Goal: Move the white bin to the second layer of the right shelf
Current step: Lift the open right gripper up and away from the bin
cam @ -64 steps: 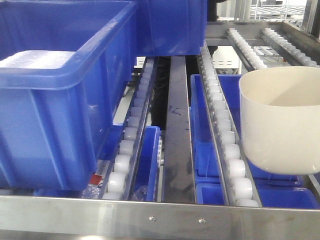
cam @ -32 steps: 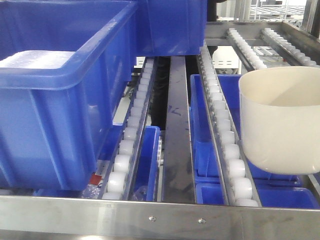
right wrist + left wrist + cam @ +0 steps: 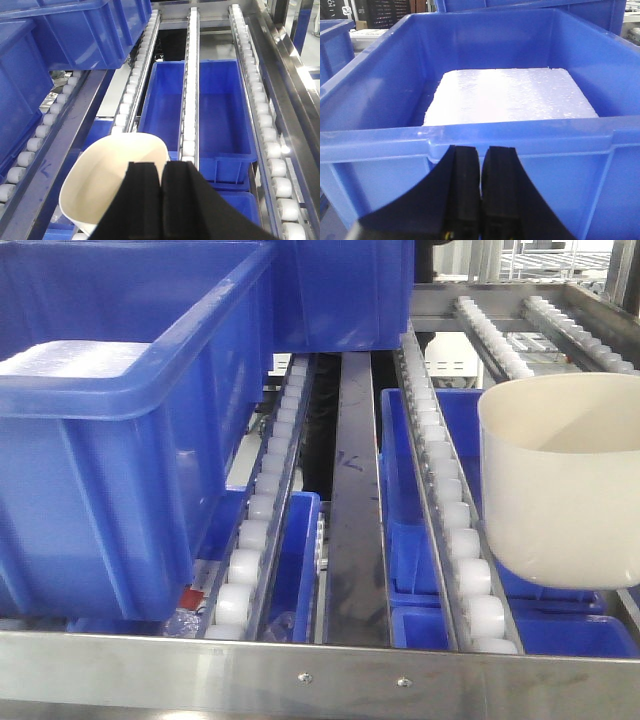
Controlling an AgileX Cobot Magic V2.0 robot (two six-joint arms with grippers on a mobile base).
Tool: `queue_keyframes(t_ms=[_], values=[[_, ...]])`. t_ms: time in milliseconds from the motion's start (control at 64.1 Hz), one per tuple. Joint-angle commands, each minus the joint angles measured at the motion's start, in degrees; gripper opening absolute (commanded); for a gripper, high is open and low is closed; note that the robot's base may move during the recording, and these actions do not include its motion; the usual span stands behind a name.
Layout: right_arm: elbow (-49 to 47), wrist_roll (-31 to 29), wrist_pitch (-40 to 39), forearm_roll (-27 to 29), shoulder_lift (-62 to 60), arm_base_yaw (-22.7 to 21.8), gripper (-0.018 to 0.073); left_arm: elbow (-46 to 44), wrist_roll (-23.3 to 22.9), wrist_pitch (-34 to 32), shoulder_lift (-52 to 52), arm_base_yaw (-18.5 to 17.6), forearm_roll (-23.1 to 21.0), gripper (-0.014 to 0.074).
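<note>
One arm matters: the right gripper [image 3: 161,200], clenched on the white bin [image 3: 565,480], holds it above the right shelf second layer [image 3: 455,530]; left gripper [image 3: 480,200] clenched, empty.

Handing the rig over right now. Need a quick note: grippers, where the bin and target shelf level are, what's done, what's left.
Left gripper: shut, empty, in front of a blue crate holding a white foam slab.
Right gripper: fingers together at the white bin rim; looks like it grips the wall.
Bin hangs tilted above the right lane of the roller shelf level, behind the steel front lip; whether it touches the rollers can't be told.
Done: bin brought to the shelf.
Left: set it on the rollers, release, retract.
</note>
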Motion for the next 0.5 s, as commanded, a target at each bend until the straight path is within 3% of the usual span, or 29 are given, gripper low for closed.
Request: queue_keyframes(t_ms=[0,484], values=[[-1.55,-0.03,-5.41,-0.08,0.21,-0.33,0.0056,2.11,-0.2,-4.82,-0.8,-0.21,-0.31,0.0085],[-1.48,-0.03,-5.35,-0.14,-2.84,-0.33,0.0056,2.11,-0.2,-4.82,-0.8,-0.21,-0.31,0.0085]])
